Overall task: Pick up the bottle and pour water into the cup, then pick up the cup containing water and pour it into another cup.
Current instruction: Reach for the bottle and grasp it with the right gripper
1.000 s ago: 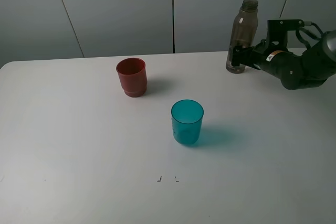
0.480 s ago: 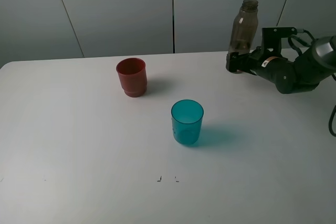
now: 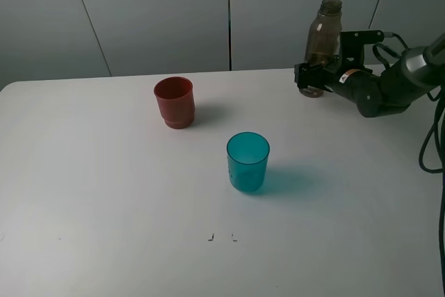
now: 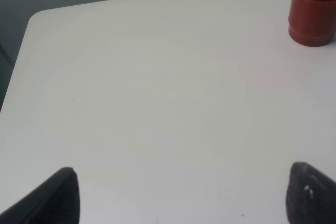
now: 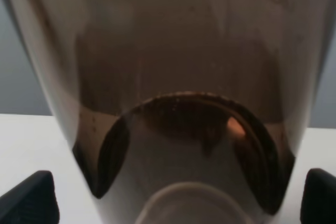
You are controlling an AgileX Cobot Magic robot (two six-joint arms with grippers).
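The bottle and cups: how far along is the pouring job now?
Done: nothing yet. The teal cup and the red-brown cup stand apart, and no water shows in either. In hand: the right gripper is at the lower part of the bottle, jaws open on both sides of it, not clamped. Left: grasp and lift the bottle, pour into the teal cup, then pour that into the red-brown cup.

On my screens the bottle (image 3: 324, 39) is a smoky grey-brown, see-through, and darker brown towards its base. The cup (image 3: 247, 161) is translucent teal-blue. The other cup (image 3: 174, 102) is a plain, opaque red-brown. The table (image 3: 104, 193) is white, with two tiny dark marks (image 3: 221, 237) near its front. I see grey wall panels (image 3: 160, 19) split by dark seams. The right gripper (image 3: 311, 81) and the left gripper (image 4: 181, 195) are black.
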